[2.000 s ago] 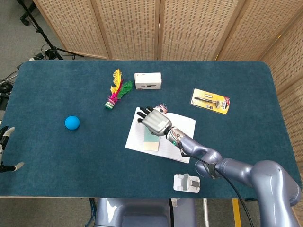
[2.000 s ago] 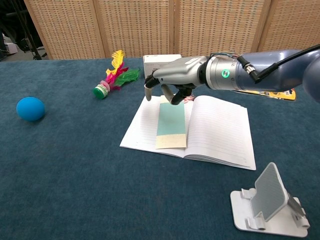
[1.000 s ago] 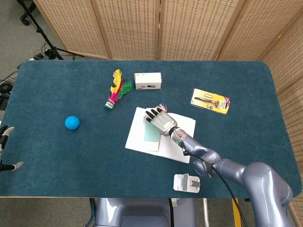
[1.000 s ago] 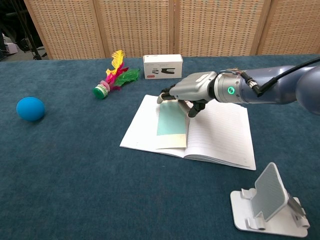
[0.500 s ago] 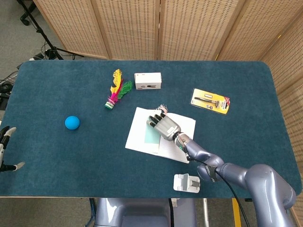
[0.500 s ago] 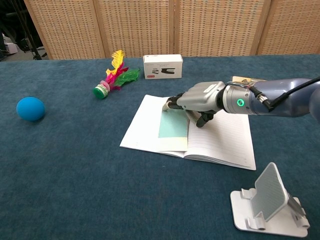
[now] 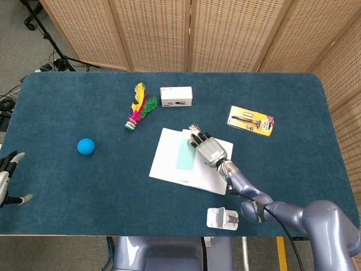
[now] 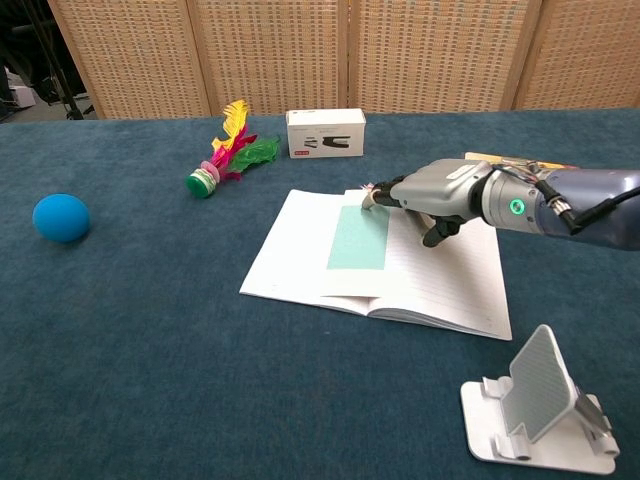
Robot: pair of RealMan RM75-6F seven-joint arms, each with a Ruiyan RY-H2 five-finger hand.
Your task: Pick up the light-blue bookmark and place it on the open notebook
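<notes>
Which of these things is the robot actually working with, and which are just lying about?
In use: light-blue bookmark, open notebook, right hand.

Lying about: blue ball, feather shuttlecock, white box, yellow blister pack, white phone stand, left hand.

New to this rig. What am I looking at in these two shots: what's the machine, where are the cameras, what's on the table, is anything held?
Two views of one moment: the head view looks down from above, the chest view looks forward across the table.

The machine is a two-armed robot with five-finger hands. The right robot hand rests fingertips at the top edge of the light-blue bookmark, which lies flat on the open notebook. It grips nothing. The left robot hand sits idle and open at the table's edge.

Also there: a blue ball, feathered shuttlecock, white box, yellow blister pack, white phone stand.
</notes>
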